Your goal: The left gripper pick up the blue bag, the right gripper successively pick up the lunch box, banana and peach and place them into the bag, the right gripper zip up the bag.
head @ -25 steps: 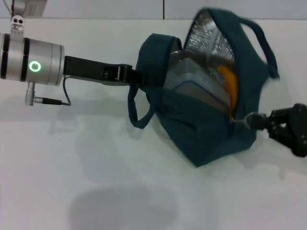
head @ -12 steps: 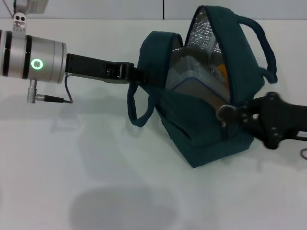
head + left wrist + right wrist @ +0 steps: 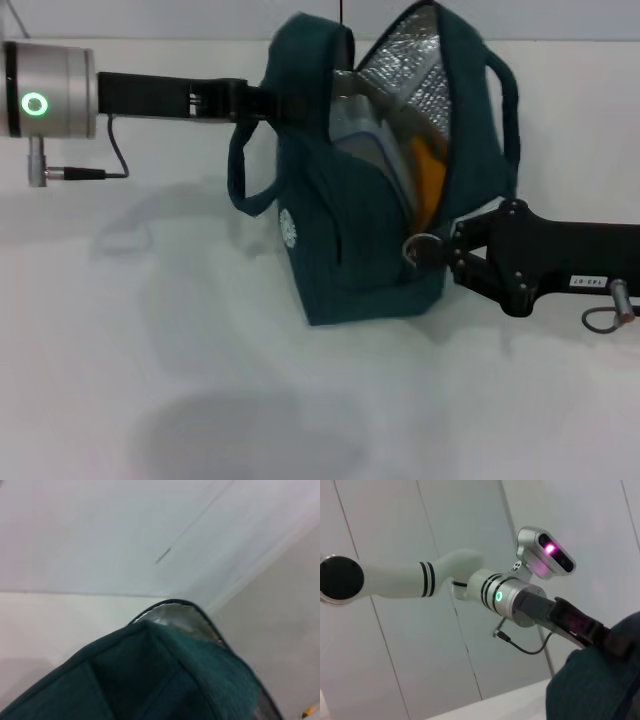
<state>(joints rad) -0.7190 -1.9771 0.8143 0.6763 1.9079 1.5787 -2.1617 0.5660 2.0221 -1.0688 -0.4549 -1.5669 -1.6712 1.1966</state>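
Observation:
The blue bag (image 3: 350,240) stands upright in the middle of the head view, its top gaping and its silver lining (image 3: 410,60) showing. My left gripper (image 3: 272,103) is shut on the bag's upper left rim, near one loop handle (image 3: 240,180). Inside I see the clear lunch box (image 3: 362,140) and beside it the orange banana (image 3: 428,180). The peach is hidden. My right gripper (image 3: 448,251) is shut on the metal ring zipper pull (image 3: 420,247) at the bag's lower right end. The left wrist view shows the bag's fabric (image 3: 150,680) close up.
The bag rests on a white table (image 3: 180,350) with a pale wall behind it. My right arm (image 3: 560,265) stretches in from the right edge, low over the table. The right wrist view shows my left arm (image 3: 510,597) and its wrist camera (image 3: 547,550).
The bag has shifted left and turned more upright. My right gripper has travelled left with the zipper pull. My left arm has moved left and farther back with the bag's rim.

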